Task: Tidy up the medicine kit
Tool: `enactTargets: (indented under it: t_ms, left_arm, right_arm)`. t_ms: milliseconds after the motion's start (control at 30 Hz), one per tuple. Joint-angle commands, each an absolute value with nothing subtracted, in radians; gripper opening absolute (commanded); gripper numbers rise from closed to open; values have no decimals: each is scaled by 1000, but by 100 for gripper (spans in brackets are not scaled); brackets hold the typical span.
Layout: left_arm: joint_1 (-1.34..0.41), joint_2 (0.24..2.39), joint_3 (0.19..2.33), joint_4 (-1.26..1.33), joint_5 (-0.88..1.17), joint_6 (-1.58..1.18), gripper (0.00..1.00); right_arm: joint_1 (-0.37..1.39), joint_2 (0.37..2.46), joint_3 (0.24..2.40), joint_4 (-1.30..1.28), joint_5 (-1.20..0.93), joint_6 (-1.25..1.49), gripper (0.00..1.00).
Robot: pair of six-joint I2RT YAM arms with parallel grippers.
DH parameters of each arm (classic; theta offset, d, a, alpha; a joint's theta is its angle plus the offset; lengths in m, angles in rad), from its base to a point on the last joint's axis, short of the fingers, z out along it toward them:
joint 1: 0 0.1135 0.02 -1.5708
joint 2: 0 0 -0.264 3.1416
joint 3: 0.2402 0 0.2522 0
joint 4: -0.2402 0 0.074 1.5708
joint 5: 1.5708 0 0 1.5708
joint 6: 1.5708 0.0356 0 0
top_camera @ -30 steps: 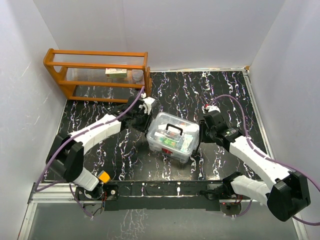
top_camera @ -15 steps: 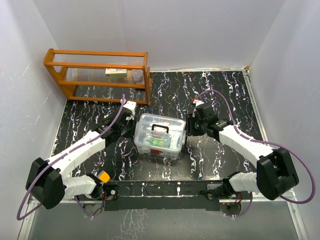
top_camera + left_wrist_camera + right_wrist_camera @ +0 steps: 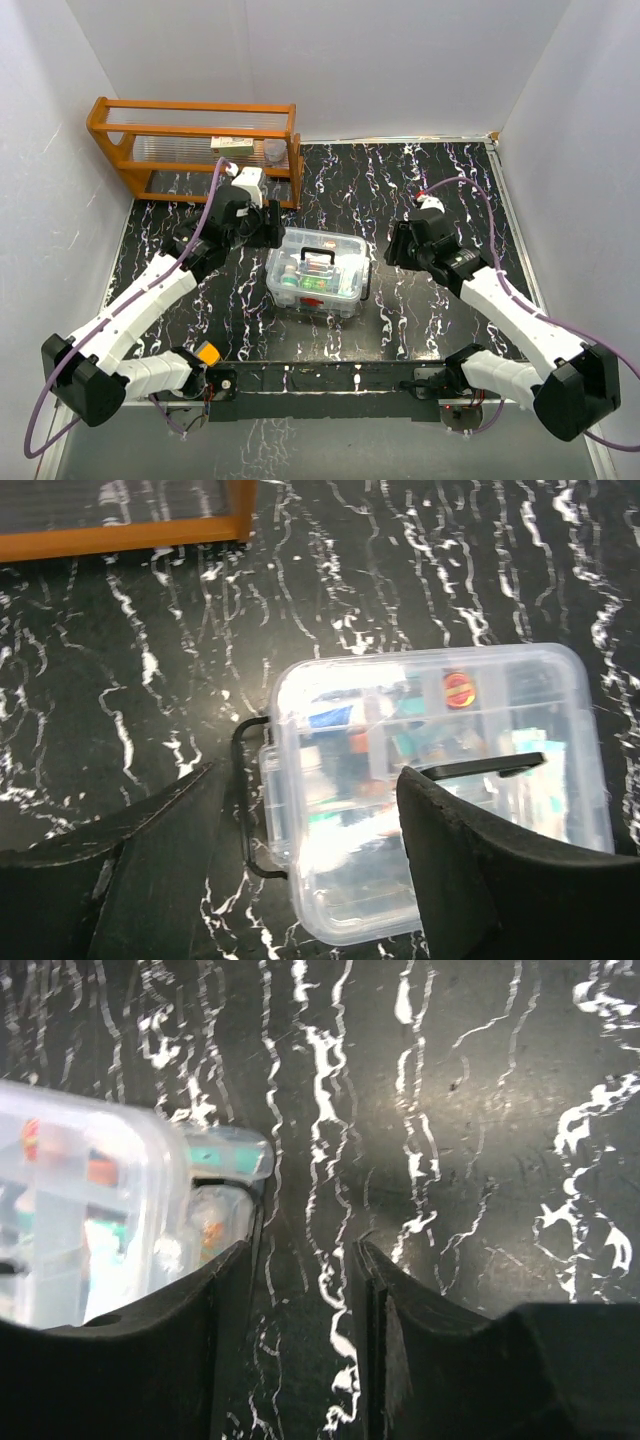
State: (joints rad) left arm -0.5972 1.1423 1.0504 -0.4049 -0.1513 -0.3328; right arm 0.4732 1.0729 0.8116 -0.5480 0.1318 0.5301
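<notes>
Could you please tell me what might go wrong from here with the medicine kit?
1. The open left pincer hangs over one end of the medicine kit, where a dark wire clasp sticks out; closing there could snag it or slip on the plastic.
2. The open right pincer has one finger beside the kit's corner; a sideways move might shove the box.
3. The orange rack stands close behind the left arm; retreating may bump it.

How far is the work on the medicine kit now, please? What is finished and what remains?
Nearly done, it seems: the medicine kit stands closed, lid on, items inside. In hand: nothing; both jaws are open close to it. Left: perhaps only to fasten the wire clasps.
</notes>
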Motion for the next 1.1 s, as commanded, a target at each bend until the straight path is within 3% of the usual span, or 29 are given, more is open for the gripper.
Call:
enactTargets:
  t_ms: [0, 133, 400, 700, 867, 1067]
  left_arm:
    - [-595, 1171, 1101, -420, 16, -301, 71]
    - [-595, 1164, 1069, -353, 141, -295, 82]
    - [-595, 1197, 1007, -338, 150, -259, 98]
    - [-595, 1208, 938, -348, -44, -308, 99]
    - [-592, 1216, 896, -349, -97, -370, 91]
    - [-577, 1219, 847, -344, -170, -428, 67]
  right_arm:
    - [472, 988, 822, -515, -60, 546, 48]
    - [471, 967, 806, -408, -226, 575, 61]
    - [472, 1069, 767, -323, -273, 646, 62]
    - [472, 1126, 665, -296, -244, 699, 56]
    - [472, 1170, 601, -133, -375, 746, 50]
    - [472, 1267, 622, -5, -460, 753, 40]
